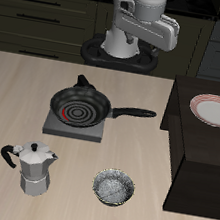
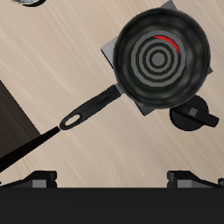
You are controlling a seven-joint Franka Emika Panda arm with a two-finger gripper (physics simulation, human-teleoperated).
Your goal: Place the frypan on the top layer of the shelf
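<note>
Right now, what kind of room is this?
It looks like a kitchen, in a simulator. A frypan sits on a burner plate, a moka pot stands nearer the table's front edge, and dark drawer cabinets line the back.

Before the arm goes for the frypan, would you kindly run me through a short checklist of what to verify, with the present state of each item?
1. Frypan sits flat on the burner plate: ok.
2. Handle is free, nothing lying on or against it: ok.
3. Hand is above the table's back edge, not touching the pan: ok.
4. Hand open enough to take the handle: ok; its fingers are spread far apart in the wrist view.
5. Top of the shelf has room: not fully ok, a plate already sits on it toward the back.
6. Moka pot and bowl stand clear of the pan: ok.
</note>
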